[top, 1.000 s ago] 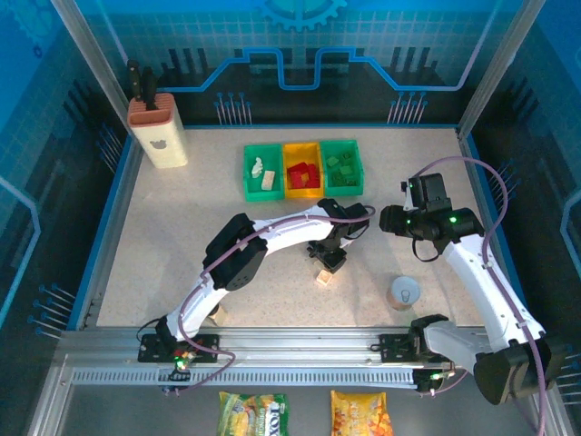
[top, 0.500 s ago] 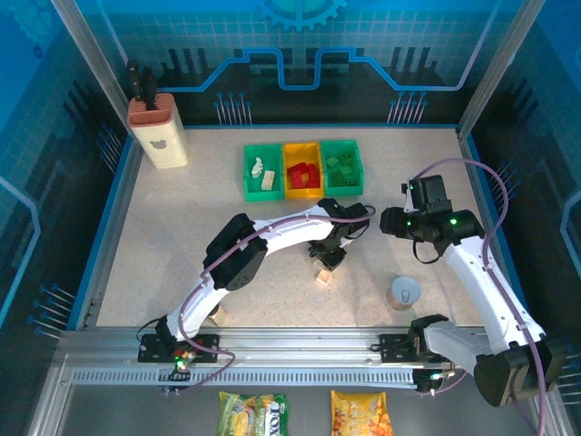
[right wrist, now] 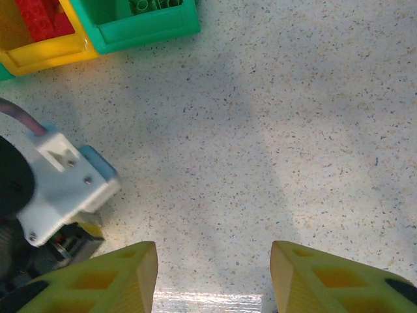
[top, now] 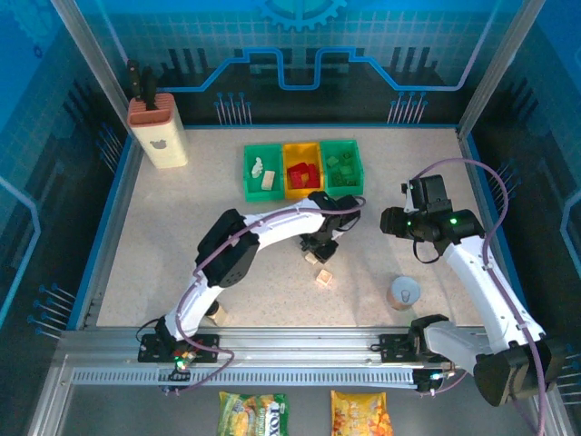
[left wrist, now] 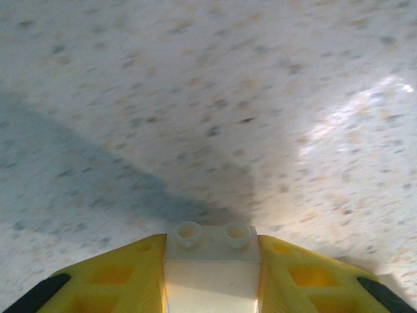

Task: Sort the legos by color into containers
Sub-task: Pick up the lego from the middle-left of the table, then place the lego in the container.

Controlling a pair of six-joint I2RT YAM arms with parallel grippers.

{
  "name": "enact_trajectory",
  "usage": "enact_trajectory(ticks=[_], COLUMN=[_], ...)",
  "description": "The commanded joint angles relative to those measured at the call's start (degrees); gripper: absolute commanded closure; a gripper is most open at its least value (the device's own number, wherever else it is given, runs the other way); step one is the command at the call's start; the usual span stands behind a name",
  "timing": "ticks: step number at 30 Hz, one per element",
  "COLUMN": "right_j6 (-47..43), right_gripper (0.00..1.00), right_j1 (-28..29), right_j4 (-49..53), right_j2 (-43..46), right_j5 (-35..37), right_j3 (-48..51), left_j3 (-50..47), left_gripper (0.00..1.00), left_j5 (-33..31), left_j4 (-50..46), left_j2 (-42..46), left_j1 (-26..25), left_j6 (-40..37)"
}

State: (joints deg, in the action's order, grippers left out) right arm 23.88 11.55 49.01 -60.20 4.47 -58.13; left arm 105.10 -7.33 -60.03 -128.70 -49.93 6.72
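Now, top view: the left gripper (top: 314, 252) hangs over the middle of the surface (top: 182, 236), jaws closed on a cream brick (top: 311, 259). A second cream brick (top: 323, 279) lies loose just beside it, nearer the bases. Three bins stand in a row at the far side: the left green bin (top: 247, 182) holds cream pieces, the yellow bin (top: 302, 193) red, and the right green bin (top: 343, 189) green. Judgement: the held brick belongs in the left green bin, so the carry goes far and left. The right gripper (top: 388, 220) hovers well apart to the right, with the grey cup (top: 404, 292) nearer the bases.

Left wrist view: the cream brick (left wrist: 210, 274) is pinched between the yellow fingers (left wrist: 111, 277), studs pointing away from the wrist. It appears clear of the surface. The speckle below is smeared, which suggests motion.

Right wrist view: jaws wide apart, nothing between them. Probably parked to leave the left arm room. Corners of the yellow bin (right wrist: 45, 57) and right green bin (right wrist: 150, 29) sit at upper left.

Versus half a second ago: the left gripper has shifted far and left toward the bins, taking the brick with it. The loose brick and right arm are unchanged.
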Motion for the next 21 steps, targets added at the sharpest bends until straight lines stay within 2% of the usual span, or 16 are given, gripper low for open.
enact_trajectory(ticks=[1,13,21], right_j6=[-0.77,-1.25,-1.99], right_gripper=[0.5,0.5,0.5], right_j1=[-0.86,-0.97,-0.94], right_j4=[0.73,0.48,0.95], right_j2=[-0.43,-1.57,-1.76], right_j5=[-0.32,-0.95,-1.14], right_j3=[-1.39,-1.86,-2.09], left_j3=[-2.85,-11.03,-7.21], left_gripper=[0.64,0.64,0.64], left_j5=[-1.02,-0.29,1.68], left_j4=[0.86,5.94,8.09], left_j2=[5.35,14.27,15.2], left_j1=[3.27,16.71,24.58], left_j6=[2.72,9.01,12.06])
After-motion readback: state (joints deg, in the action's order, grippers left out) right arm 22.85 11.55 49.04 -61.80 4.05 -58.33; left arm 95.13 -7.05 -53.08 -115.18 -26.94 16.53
